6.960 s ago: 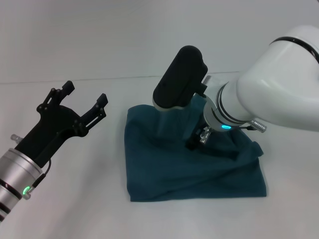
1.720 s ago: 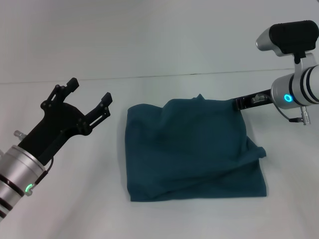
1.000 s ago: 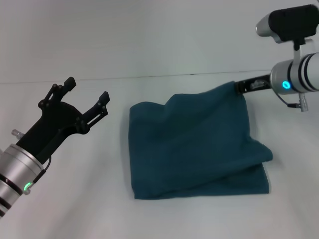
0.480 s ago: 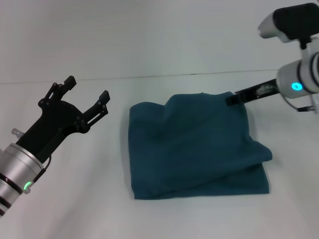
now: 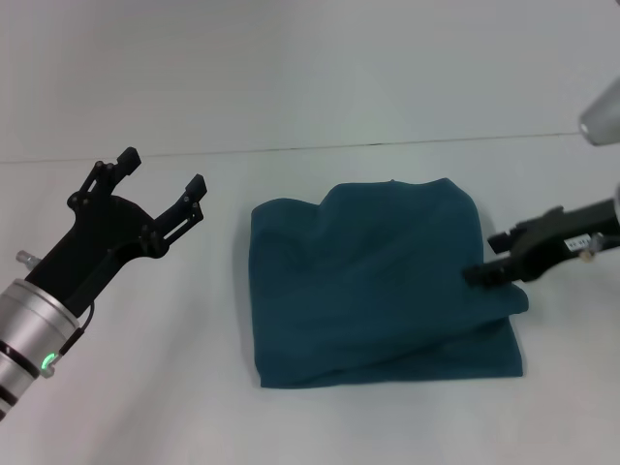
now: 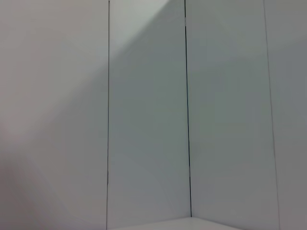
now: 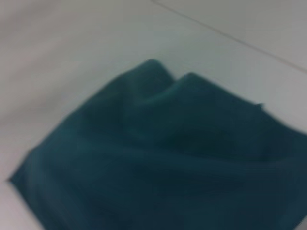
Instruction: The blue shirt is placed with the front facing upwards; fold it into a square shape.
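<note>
The blue shirt (image 5: 378,281) lies folded into a rough square on the white table, with a rumpled top layer. Its lettering and neck label are hidden. It also takes up much of the right wrist view (image 7: 168,153). My right gripper (image 5: 486,259) is open and empty, low over the shirt's right edge, fingers pointing toward the cloth. My left gripper (image 5: 160,184) is open and empty, held above the table to the left of the shirt and apart from it. The left wrist view shows only wall panels.
The white table (image 5: 145,387) extends around the shirt on all sides. Its far edge meets a pale wall (image 5: 291,68) behind the shirt.
My right gripper let go of the shirt's far right corner and moved nearer and slightly higher, to the right edge. The corner now lies flat. The left arm has barely shifted.
</note>
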You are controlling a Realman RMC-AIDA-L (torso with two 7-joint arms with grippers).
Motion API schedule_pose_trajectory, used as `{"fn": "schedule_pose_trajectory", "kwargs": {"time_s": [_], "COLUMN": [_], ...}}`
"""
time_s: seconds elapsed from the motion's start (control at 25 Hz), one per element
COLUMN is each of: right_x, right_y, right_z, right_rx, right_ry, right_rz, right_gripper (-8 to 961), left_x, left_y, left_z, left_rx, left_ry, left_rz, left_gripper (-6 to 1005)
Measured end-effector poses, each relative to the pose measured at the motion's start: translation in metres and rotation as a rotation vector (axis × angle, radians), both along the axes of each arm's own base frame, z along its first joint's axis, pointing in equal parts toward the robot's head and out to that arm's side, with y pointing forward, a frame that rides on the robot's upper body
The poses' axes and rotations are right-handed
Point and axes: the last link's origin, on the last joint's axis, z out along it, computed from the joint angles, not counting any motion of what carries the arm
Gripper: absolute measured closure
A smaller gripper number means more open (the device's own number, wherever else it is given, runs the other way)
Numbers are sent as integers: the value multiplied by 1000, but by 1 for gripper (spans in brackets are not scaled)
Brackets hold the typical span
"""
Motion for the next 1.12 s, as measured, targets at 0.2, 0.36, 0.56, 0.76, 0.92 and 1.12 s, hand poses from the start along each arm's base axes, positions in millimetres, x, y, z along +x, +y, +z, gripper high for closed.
{"fn": "schedule_pose_trajectory", "kwargs": {"time_s": [0.2,0.36,0.56,0.76,0.92,1.12], "right_x": [18,28,35,40,41,41], "right_y": [-13,-20,-24,-24,-23,-22], "right_z": [3,6,14,16,8,0], "right_rx": [1,-31,-60,-60,-72,-97], "right_ry": [48,83,128,138,147,158], "right_rz": [-49,-103,-139,-135,-131,-135], "right_gripper": [213,214,215,217,217,219], "left_x": [-1,-1,0,-1,-1,-1], "left_y": [1,2,2,2,1,1], "left_z": [-1,-1,0,0,0,-1], "left_rx": [-3,-4,-4,-5,-5,-6], "left_ry": [4,4,2,2,1,2], "left_rz": [7,11,10,11,13,12], "left_gripper": [80,80,80,81,81,81]}}
